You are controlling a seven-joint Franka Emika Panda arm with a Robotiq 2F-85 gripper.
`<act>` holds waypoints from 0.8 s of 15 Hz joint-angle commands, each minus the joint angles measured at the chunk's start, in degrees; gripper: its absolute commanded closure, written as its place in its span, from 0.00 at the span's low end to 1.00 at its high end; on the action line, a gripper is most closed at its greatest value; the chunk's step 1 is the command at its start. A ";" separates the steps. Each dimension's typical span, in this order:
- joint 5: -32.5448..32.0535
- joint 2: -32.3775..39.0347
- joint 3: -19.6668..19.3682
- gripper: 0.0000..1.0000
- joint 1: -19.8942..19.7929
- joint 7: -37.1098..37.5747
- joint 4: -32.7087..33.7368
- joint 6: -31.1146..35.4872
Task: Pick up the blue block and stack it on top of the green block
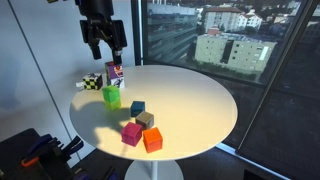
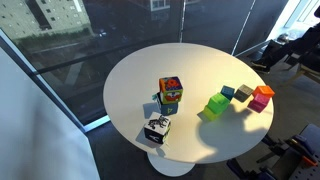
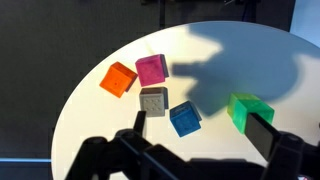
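The blue block (image 1: 137, 107) sits on the round white table (image 1: 200, 95), to the right of the green block (image 1: 111, 96). Both also show in an exterior view, blue block (image 2: 228, 92) and green block (image 2: 216, 104). In the wrist view the blue block (image 3: 184, 119) lies between my fingers, with the green block (image 3: 248, 108) by the right finger. My gripper (image 1: 102, 40) hangs high above the table's back left, open and empty; it also shows in the wrist view (image 3: 200, 135).
An olive-tan cube (image 1: 146, 120), a magenta cube (image 1: 132, 133) and an orange cube (image 1: 152, 139) lie near the blue block. A tall multicoloured box (image 1: 114, 72) and a checkered cube (image 1: 92, 82) stand behind the green block. Windows surround the table.
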 commanded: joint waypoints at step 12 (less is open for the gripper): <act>2.24 9.77 -1.25 0.00 0.54 -7.19 6.88 -0.39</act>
